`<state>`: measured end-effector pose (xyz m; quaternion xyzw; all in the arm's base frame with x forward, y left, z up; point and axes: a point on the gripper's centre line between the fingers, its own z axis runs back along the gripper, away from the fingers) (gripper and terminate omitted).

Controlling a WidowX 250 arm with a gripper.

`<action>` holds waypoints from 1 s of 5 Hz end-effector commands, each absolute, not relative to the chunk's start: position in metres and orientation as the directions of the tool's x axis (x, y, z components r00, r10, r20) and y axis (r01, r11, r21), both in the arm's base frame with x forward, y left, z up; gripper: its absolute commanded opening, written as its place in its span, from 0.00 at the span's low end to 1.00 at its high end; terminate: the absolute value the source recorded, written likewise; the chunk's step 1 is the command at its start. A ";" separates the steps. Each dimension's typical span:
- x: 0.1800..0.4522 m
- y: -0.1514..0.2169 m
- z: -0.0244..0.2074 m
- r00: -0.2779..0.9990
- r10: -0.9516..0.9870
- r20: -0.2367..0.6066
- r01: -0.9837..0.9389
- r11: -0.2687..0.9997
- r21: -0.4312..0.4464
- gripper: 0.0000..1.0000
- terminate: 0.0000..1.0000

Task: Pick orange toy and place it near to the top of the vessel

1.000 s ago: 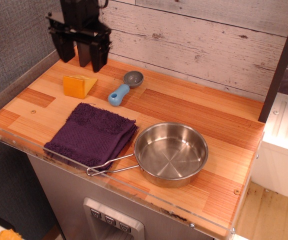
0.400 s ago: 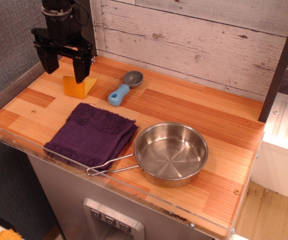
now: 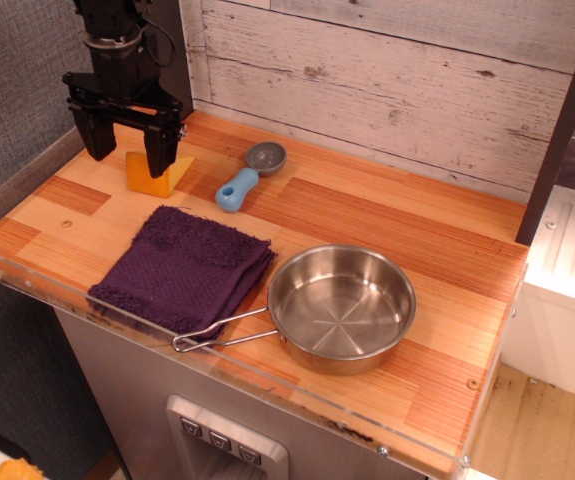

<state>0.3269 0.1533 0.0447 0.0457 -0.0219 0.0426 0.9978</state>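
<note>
The orange toy (image 3: 153, 178) is a yellow-orange wedge lying on the wooden counter at the back left, partly hidden behind my right finger. My black gripper (image 3: 127, 148) is open and hangs just above and in front of the toy, its fingers (image 3: 159, 150) spread wider than the wedge. The vessel (image 3: 341, 306) is a round steel pan at the front centre-right, with its wire loop handle (image 3: 217, 332) pointing left.
A folded purple towel (image 3: 182, 267) lies left of the pan. A grey scoop with a light-blue handle (image 3: 245, 177) lies right of the toy. A plank wall stands at the back, and a clear lip (image 3: 97, 305) edges the counter's front.
My gripper has moved left and down from the back wall to over the orange toy. It has stayed open. Nothing else has moved.
</note>
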 end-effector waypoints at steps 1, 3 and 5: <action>0.341 0.155 0.046 0.995 0.079 0.056 -0.085 0.990 0.109 1.00 0.00; 0.343 0.150 0.041 0.995 0.081 0.054 -0.086 0.991 0.107 0.00 0.00; 0.334 0.141 0.078 0.988 0.066 0.139 -0.081 0.991 0.108 0.00 0.00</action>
